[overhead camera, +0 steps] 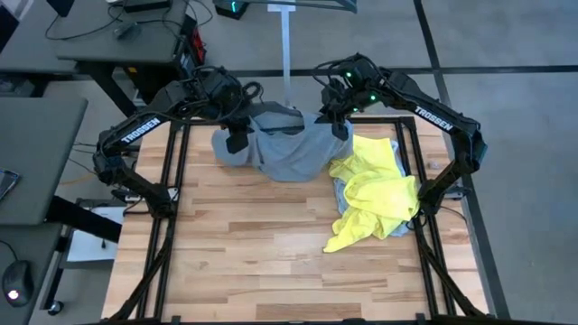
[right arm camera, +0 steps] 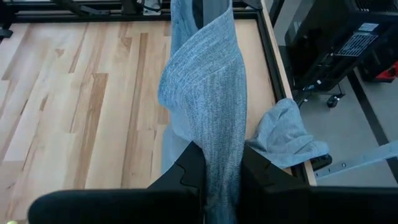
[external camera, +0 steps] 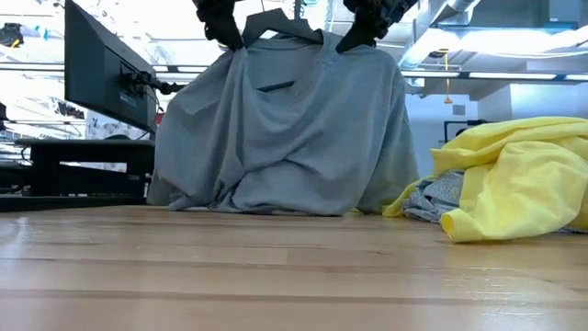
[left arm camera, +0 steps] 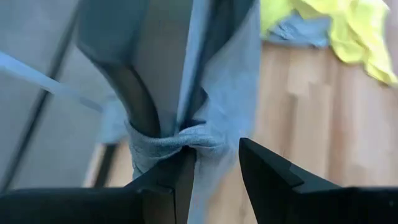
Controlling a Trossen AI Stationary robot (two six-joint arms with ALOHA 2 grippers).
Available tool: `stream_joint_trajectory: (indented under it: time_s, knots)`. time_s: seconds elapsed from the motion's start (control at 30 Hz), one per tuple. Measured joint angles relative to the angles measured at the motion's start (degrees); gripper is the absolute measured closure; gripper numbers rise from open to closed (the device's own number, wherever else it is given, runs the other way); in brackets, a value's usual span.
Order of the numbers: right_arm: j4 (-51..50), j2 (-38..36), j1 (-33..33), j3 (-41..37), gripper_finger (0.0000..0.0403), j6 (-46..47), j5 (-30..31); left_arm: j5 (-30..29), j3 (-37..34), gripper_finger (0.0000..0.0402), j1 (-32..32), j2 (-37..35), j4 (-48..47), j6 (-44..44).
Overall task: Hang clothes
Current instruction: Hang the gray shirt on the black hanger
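Observation:
The grey T-shirt (overhead camera: 289, 149) hangs between my two grippers over the table's far part, its lower end (external camera: 276, 204) bunched on the wood. A black hanger (external camera: 276, 23) shows at its neck between the grippers. My left gripper (overhead camera: 237, 137) is at the shirt's left top corner, fingers a little apart with cloth between them. My right gripper (overhead camera: 340, 125) is shut on the right top corner. The yellow T-shirt (overhead camera: 375, 194) lies heaped at the table's right, on top of a pale blue garment (external camera: 436, 198). My left gripper has the T-shirt's left shoulder (left arm camera: 186, 142), gathered in folds around the hanger's arm (left arm camera: 134, 93), at its fingertips (left arm camera: 180, 174). It slants down from the left. The cloth hangs from there to the table. Whether the hanger's arm is also in the hold I cannot tell. My right gripper pinches a gathered fold of the T-shirt's right shoulder (right arm camera: 221, 155) between its two fingers, several layers together. It slants down from the right. The cloth runs taut away from the fingers, and the shirt hangs below with its lower end on the table.
A black metal frame (overhead camera: 176, 181) borders the table. A part of the grey shirt (right arm camera: 286, 140) lies over the far rail. A pale upright bar (overhead camera: 285, 45) stands behind the far edge. The near half of the wood (overhead camera: 271, 262) is bare. A monitor (external camera: 101, 69) stands off the left.

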Motion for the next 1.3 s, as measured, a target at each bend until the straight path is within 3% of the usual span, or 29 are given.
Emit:
stream_joint_trajectory:
  time_s: [0.13, 0.6, 0.93, 1.3]
  knots:
    - [0.6, 0.0, 0.1, 0.1, 0.0371, 0.0, 0.0, 0.2, -0.1, 0.029, 0.0, -0.8, 5.1, -1.9]
    - [2.1, 0.0, 0.1, 0.0, 0.0371, 2.0, -0.1, -1.7, -0.8, 0.029, 0.1, -1.1, 6.3, -1.9]
    - [3.5, 0.2, -2.1, -0.4, 0.0371, 6.7, -2.0, -8.2, -3.4, 0.029, -1.6, -1.3, 2.0, 6.1]
    - [4.3, 0.2, -2.5, -0.3, 0.0371, 7.8, -1.7, -9.0, -3.4, 0.029, -2.0, -8.0, 4.9, 2.4]
